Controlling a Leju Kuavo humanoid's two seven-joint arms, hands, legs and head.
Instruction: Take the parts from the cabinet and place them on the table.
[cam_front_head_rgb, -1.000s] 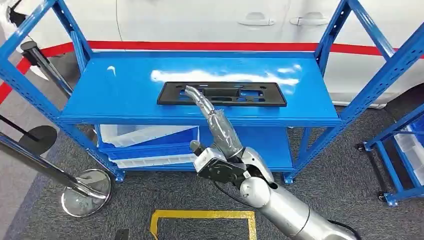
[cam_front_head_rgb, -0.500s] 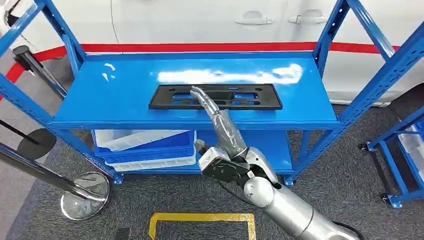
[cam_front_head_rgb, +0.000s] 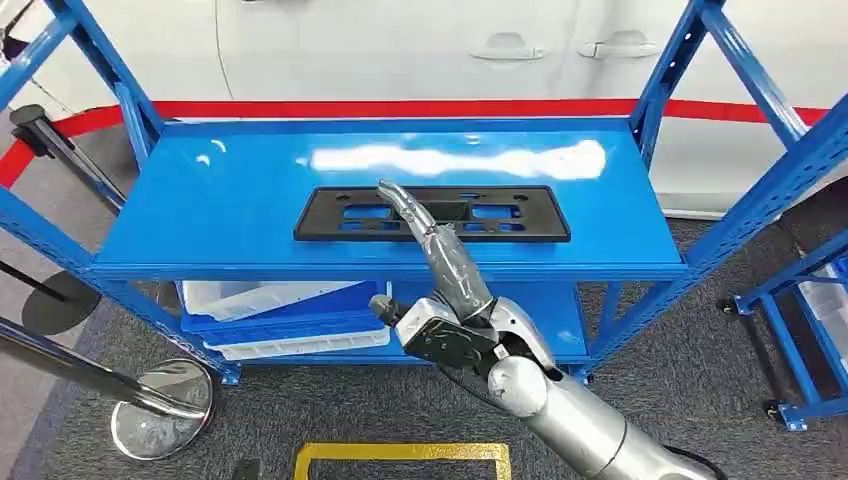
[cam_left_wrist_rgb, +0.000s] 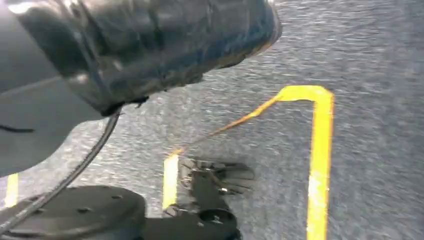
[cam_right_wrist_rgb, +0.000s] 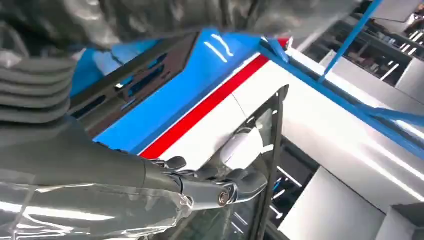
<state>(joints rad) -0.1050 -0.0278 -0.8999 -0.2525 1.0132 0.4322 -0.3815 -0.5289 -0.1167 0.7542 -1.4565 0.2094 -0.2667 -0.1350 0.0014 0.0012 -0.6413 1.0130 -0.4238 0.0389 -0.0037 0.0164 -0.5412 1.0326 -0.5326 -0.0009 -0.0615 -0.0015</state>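
Black plastic, long and flat with several rectangular cut-outs: the part is a plate-shaped frame lying lengthwise on the top shelf of the blue steel rack, nearer the front edge than the back and slightly right of the shelf's centre. The right hand reaches up from below the shelf's front edge, its fingers extended in a slim line and wrapped partly in clear film, the fingertips over the far long edge of the frame. From the head view I cannot tell whether they touch it. The hand has hold of nothing and its fingers are not curled around anything. The left hand I cannot make out; its wrist view looks at grey carpet and yellow floor tape.

The step appears to be getting a grip on the frame. A thin, flat piece lying flush on a smooth painted shelf offers little to pinch, so a sensible approach is to hook fingers through a cut-out or draw the frame toward the front edge until it overhangs, then close thumb beneath it. Gripping near the middle should stop it tipping.
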